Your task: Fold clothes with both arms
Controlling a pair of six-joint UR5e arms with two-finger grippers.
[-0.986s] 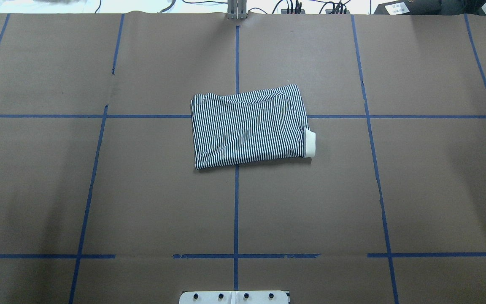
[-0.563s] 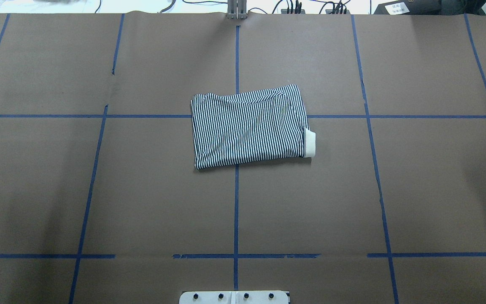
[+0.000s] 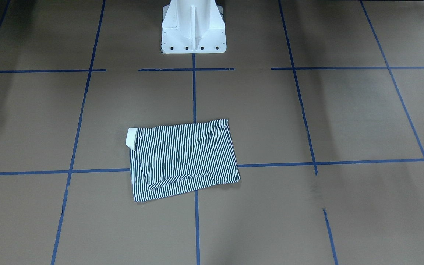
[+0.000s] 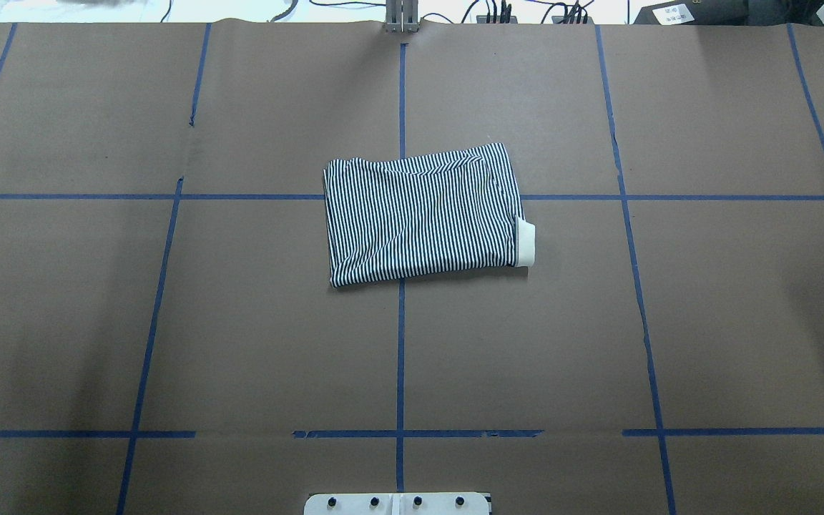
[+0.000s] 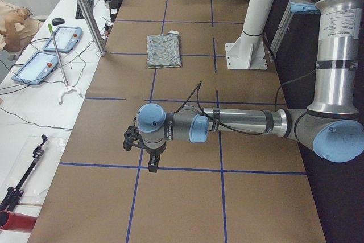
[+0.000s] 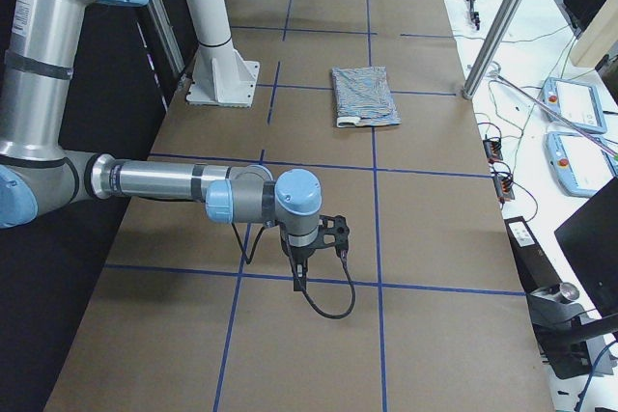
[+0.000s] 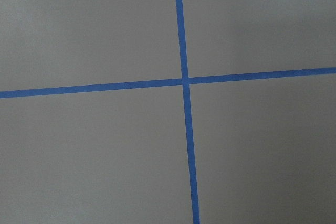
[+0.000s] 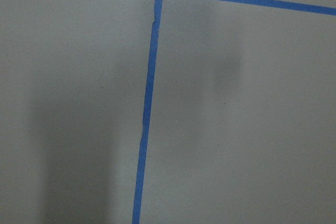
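The left gripper (image 5: 151, 164) hangs point-down from the left arm (image 5: 239, 120), which stretches out low over its end of the table (image 4: 169, 322). It shows only in the view from the table's left end, so I cannot tell whether its jaws stand apart or together. The right gripper (image 6: 297, 282) hangs the same way under the right arm (image 6: 164, 182) at the opposite end, and its jaws cannot be judged either. Each wrist camera looks down on nothing but brown table cover and a crossing of blue tape lines (image 4: 400, 357).

The polo shirt (image 4: 423, 214) lies well apart from both grippers, between them at the table's middle, touched by neither. It is folded into a flat, slightly skewed rectangle that straddles the centre tape line, out beyond the white pedestal base (image 3: 193, 29). Its cream collar (image 4: 525, 243) pokes out of the edge turned toward the right gripper – a small pale tab at the corner nearer the robot. A diagonal fold crosses the stripes along the edge farthest from the pedestal.
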